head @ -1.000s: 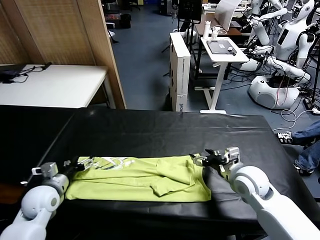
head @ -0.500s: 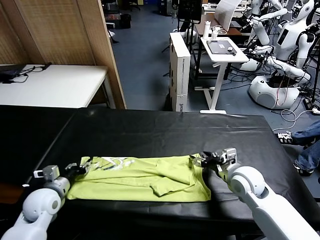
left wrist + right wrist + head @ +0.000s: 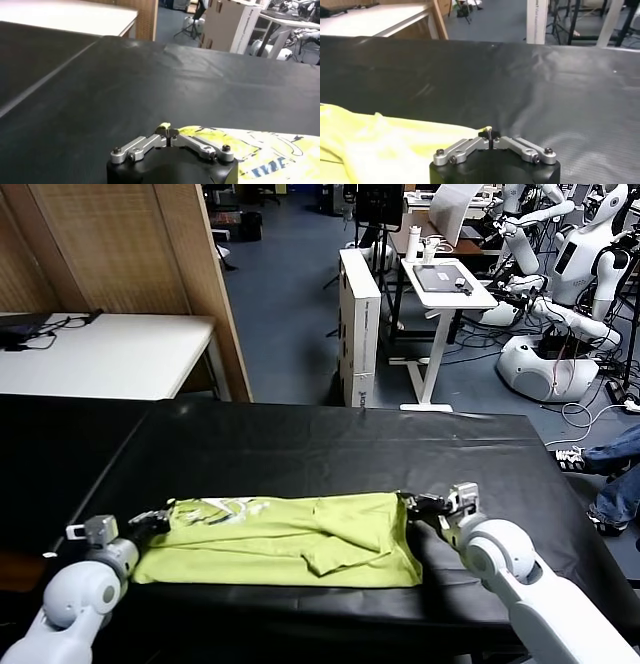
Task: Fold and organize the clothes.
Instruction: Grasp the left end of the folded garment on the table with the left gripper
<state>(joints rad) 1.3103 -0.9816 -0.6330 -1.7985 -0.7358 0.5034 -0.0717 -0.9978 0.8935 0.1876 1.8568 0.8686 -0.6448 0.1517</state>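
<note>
The clothes are one lime yellow-green T-shirt (image 3: 285, 539) lying partly folded on the black table (image 3: 320, 444), with a white print near its left end. My left gripper (image 3: 160, 518) is shut on the shirt's far left corner; a pinch of green cloth (image 3: 163, 127) shows between its fingertips (image 3: 169, 133). My right gripper (image 3: 410, 504) is shut on the shirt's far right corner, where a thin edge of cloth (image 3: 470, 131) meets the closed tips (image 3: 490, 135). A sleeve flap lies folded over the shirt's middle right.
A white table (image 3: 100, 354) stands at the back left in front of a wooden partition (image 3: 200, 284). A white box (image 3: 360, 324), a small stand desk (image 3: 445, 284) and other robots (image 3: 570, 274) are beyond the black table's far edge.
Both grippers closed from wide open onto the shirt's two far corners. The far edge of the shirt is now drawn straighter between them.
</note>
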